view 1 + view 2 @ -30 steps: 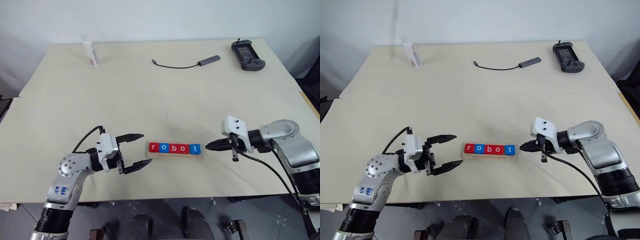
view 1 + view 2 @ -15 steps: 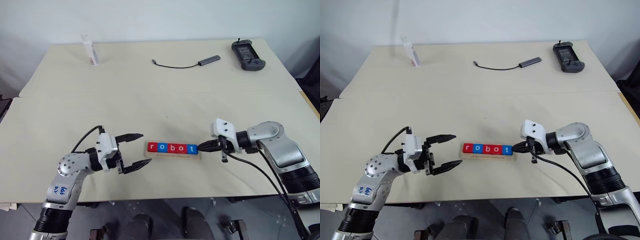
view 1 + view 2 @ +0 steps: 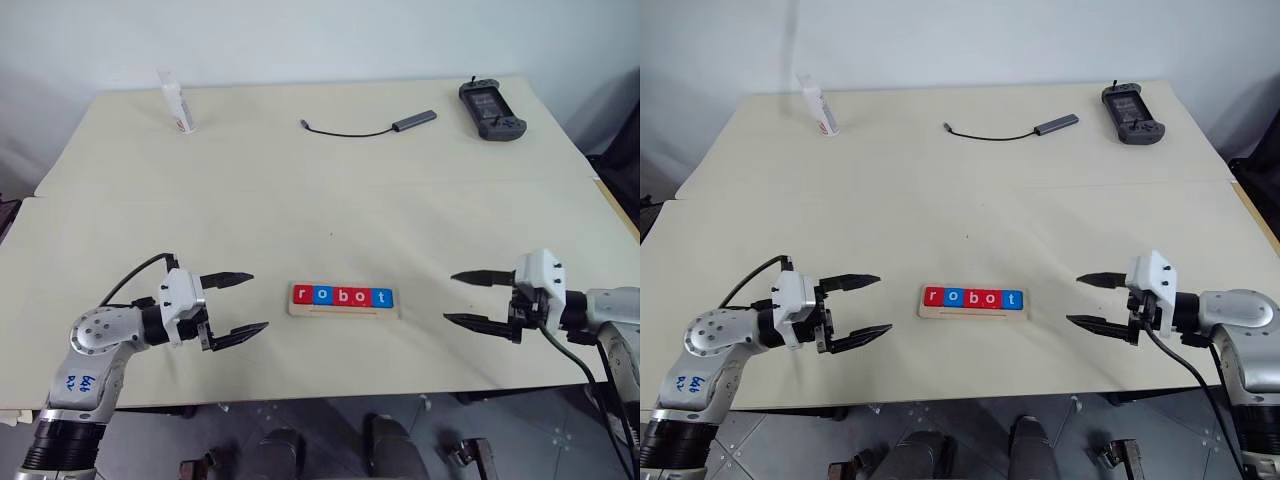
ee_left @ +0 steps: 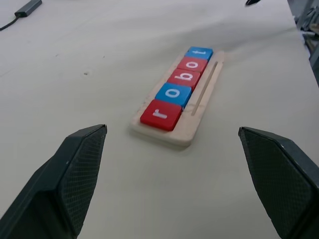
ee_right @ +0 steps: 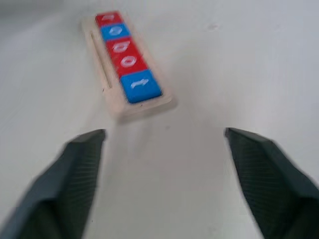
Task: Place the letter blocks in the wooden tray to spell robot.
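Left eye view, near to far: left gripper [image 3: 238, 303] sits low at the near left of the table [image 3: 320, 200], fingers spread wide, holding nothing. Right gripper [image 3: 472, 299] at the near right, also spread wide and empty. Both well apart from the wooden tray [image 3: 344, 310], which lies between them near the front edge. Letter blocks [image 3: 344, 296] all seated in the tray in one row, touching side by side: red r, blue o, red b, red o, blue t. Reads "robot" left to right. Left wrist view confirms the row [image 4: 177, 87] flush along one side of the tray, groove bare beside it.

Judgement: spelling looks done; step in hand is pulling clear. To do it well, take both arms outward and up, fingers apart, no sweep across the tray, since it looks light and a brush could skew the row. Cable on the left arm should stay off the table edge.

Farther back, untouched: small white bottle [image 3: 175, 100] far left, cable with adapter [image 3: 372, 126] centre, black handheld controller [image 3: 489, 109] far right.
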